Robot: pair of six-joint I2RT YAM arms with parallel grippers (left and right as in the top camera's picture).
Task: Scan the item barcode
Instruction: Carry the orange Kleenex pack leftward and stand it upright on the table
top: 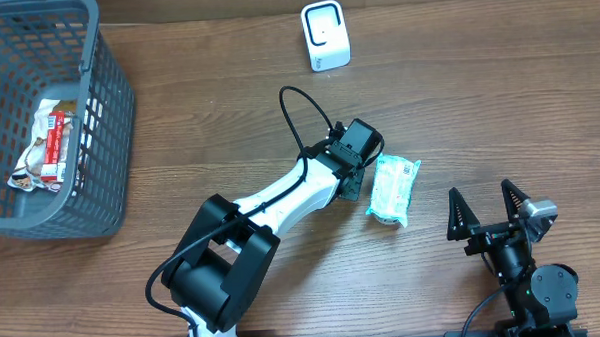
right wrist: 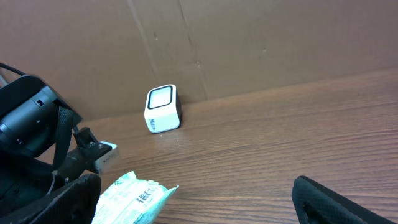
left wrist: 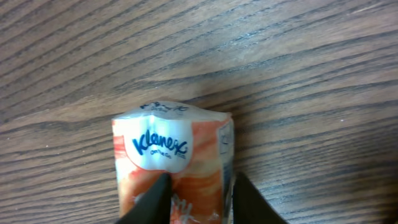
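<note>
The item is a soft Kleenex tissue pack (top: 393, 188) lying flat on the wooden table, orange and white. The barcode (right wrist: 144, 196) of a separate mint green pack faces up toward the right wrist camera. In the left wrist view the tissue pack (left wrist: 171, 155) looks orange with the logo end away from me. My left gripper (top: 358, 185) sits at the pack's right edge. There the left gripper (left wrist: 202, 182) is closed narrowly on one side strip of the pack, one finger pressed into its face and the other against its edge. My right gripper (top: 489, 200) stands open and empty to the right of the pack.
A small white scanner (top: 325, 36) stands upright at the back of the table, also seen as the scanner (right wrist: 163, 109) against a brown cardboard wall. A grey plastic basket (top: 108, 115) holding snack packets (top: 49, 142) fills the left side.
</note>
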